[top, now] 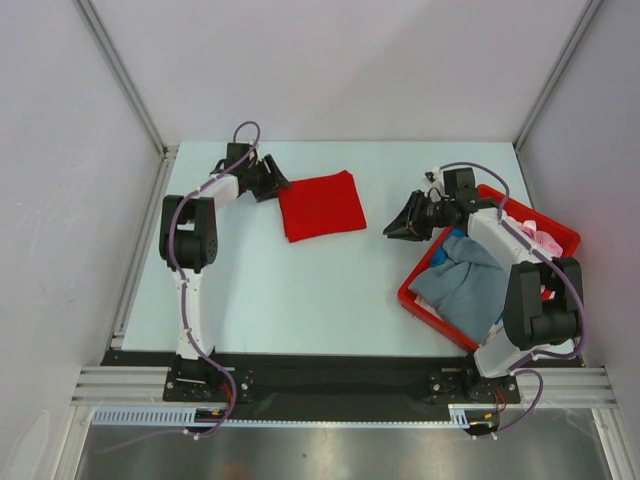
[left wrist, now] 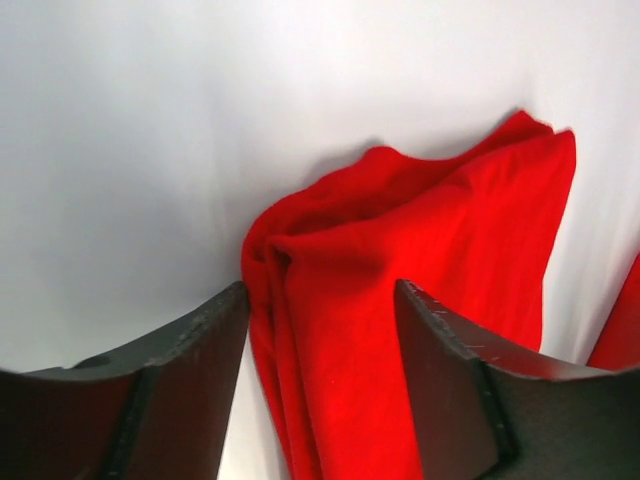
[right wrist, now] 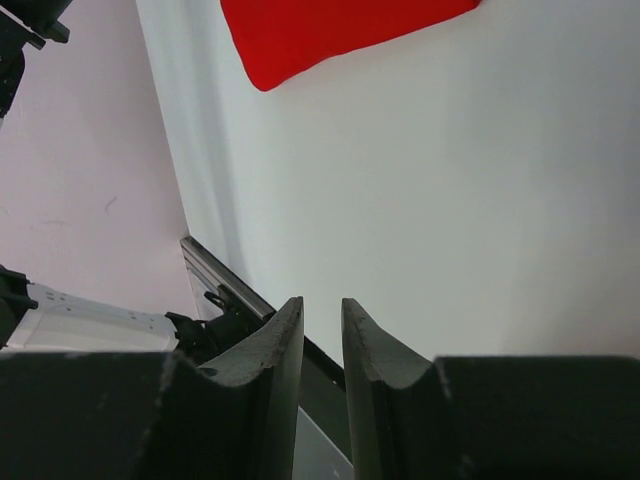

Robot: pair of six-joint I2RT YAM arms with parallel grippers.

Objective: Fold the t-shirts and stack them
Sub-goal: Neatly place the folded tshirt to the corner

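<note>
A bright red t-shirt [top: 320, 205] lies folded into a rectangle on the table, left of centre. My left gripper [top: 272, 181] is at its left edge. In the left wrist view the left gripper [left wrist: 320, 305] is open, its fingers [left wrist: 200, 350] set wide on either side of the bunched folded edge of the red t-shirt [left wrist: 420, 240]. My right gripper [top: 392, 232] hovers between the shirt and the bin, pointing left. In its wrist view the right gripper [right wrist: 322, 315] shows a narrow gap with nothing in it, and the red t-shirt [right wrist: 330, 30] lies far ahead.
A red plastic bin [top: 425, 300] stands at the right. It holds a crumpled grey-blue t-shirt [top: 465, 285] and pink and white cloth [top: 545, 240]. My right arm reaches over the bin. Grey walls close in the table at the back and sides.
</note>
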